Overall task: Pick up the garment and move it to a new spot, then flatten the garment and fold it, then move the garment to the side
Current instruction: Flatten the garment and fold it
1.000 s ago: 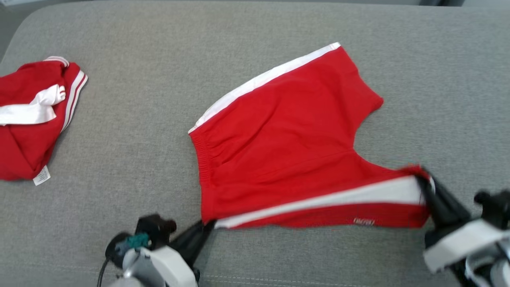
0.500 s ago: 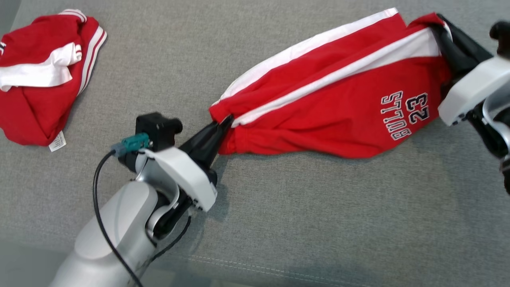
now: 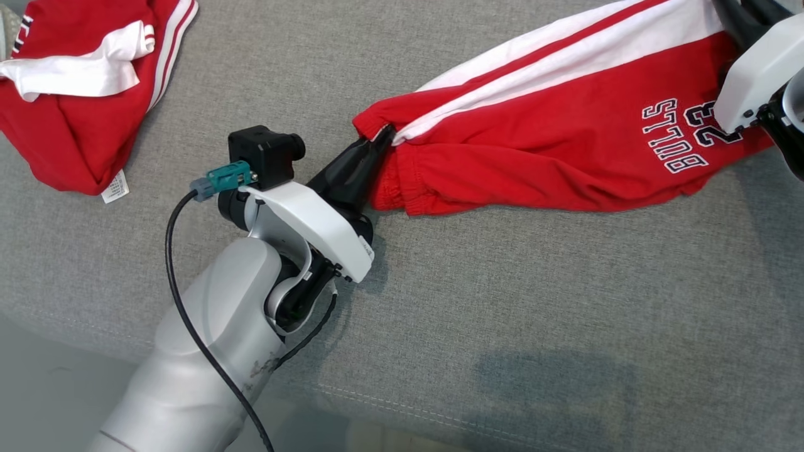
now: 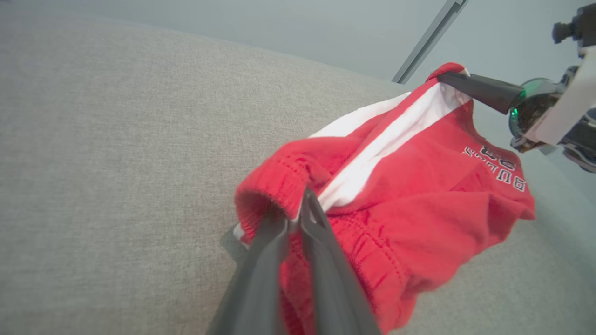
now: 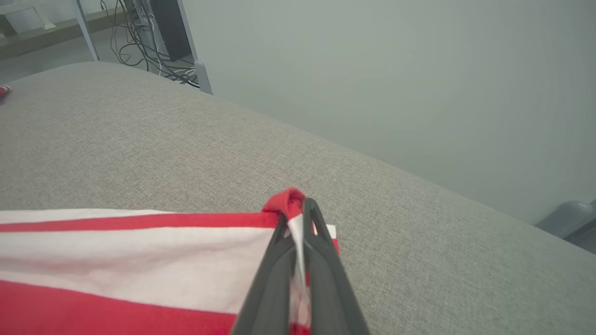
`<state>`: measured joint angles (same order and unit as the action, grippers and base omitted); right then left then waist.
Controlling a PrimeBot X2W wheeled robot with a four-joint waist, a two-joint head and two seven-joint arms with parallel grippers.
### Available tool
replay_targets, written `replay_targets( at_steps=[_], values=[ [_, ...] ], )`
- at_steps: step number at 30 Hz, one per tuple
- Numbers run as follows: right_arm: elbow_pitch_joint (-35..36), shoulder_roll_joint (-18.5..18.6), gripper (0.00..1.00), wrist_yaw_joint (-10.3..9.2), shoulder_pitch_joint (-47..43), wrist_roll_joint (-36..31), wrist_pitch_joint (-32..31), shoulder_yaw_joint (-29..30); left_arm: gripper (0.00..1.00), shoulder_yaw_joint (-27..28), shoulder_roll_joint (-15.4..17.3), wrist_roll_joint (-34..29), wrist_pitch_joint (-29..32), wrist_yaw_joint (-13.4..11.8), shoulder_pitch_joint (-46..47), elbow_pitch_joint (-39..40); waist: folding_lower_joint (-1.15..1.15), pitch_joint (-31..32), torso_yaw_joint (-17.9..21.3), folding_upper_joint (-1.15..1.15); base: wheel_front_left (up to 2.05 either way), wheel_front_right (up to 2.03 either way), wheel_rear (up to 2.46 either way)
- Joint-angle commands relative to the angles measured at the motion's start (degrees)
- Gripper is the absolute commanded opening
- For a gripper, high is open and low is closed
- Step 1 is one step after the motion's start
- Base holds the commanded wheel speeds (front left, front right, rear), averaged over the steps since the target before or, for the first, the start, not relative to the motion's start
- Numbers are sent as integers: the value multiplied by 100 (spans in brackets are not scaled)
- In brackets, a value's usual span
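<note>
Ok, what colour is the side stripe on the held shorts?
White, a broad side stripe on the red fabric shorts; best in the head view.

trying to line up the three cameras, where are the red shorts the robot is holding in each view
Head view: the shorts stretch from the centre to the upper right, with the left gripper pinching the waistband end.
Left wrist view: shorts at centre right, bunched just beyond the fingertips.
Right wrist view: shorts at lower left, a corner pinched in the right gripper.
Shared landmark: the white stripe along the side.
</note>
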<state>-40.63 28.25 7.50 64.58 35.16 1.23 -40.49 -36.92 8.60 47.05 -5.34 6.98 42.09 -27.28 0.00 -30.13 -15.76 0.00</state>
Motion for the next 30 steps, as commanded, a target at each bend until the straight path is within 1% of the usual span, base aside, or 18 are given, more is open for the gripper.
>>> replay_targets(
  at_steps=[1, 5, 8, 10, 12, 14, 17, 20, 21, 23, 27, 30],
  values=[
    [10, -3, 100, -1, 38, 96, 131, -95, 100, 156, 171, 42, -124, 15, 200, 57, 0, -14, -24, 0, 0, 0, 0],
    [-249, -5, 100, -1, 136, 399, 372, -344, 100, 125, 177, -38, -337, -10, 170, -41, 0, 34, -31, 0, 0, 0, 0],
    [-339, 34, 100, -1, 91, 608, 577, -510, 100, 126, 217, -177, -531, -185, 53, -28, 0, 137, -1, 0, 0, 0, 0],
    [-364, 71, 100, -1, -1, 752, 794, -545, 100, 162, 266, -284, -660, -374, -74, 44, 0, 235, 34, 0, 0, 0, 0],
    [-371, 97, 100, -1, -131, 844, 1005, -552, 100, 228, 326, -400, -763, -630, -241, 163, 0, 334, 84, 0, 0, 0, 0],
    [-364, 126, 100, -1, -313, 921, 1143, -537, 100, 302, 399, -523, -832, -914, -434, 321, 0, 437, 138, 0, 0, 0, 0],
    [-295, 120, 100, -1, -614, 1009, 1288, -432, 100, 413, 527, -620, -881, -1235, -765, 607, 0, 586, 245, 0, 0, 0, 0],
    [-170, 101, 100, -1, -964, 998, 1356, -250, 100, 456, 673, -681, -894, -1452, -1088, 906, 0, 737, 356, 0, 0, 0, 0],
    [-170, 101, 100, -1, -964, 998, 1356, -250, 100, 456, 673, -681, -894, -1452, -1088, 906, 0, 737, 356, 0, 0, 0, 0],
    [-20, 67, 100, -1, -1241, 914, 1370, -92, 100, 461, 773, -726, -883, -1606, -1293, 1098, 0, 839, 432, 0, 0, 0, 0],
    [512, -46, 100, -1, -1979, 513, 1375, 595, 100, 480, 937, -767, -817, -1901, -1681, 1486, 0, 1066, 590, 0, 0, 0, 0],
    [979, -253, 100, -1, -2652, 184, 1376, 1170, 100, 538, 1063, -737, -757, -2059, -1924, 1747, 0, 1189, 728, 0, 0, 0, 0]
  ],
)
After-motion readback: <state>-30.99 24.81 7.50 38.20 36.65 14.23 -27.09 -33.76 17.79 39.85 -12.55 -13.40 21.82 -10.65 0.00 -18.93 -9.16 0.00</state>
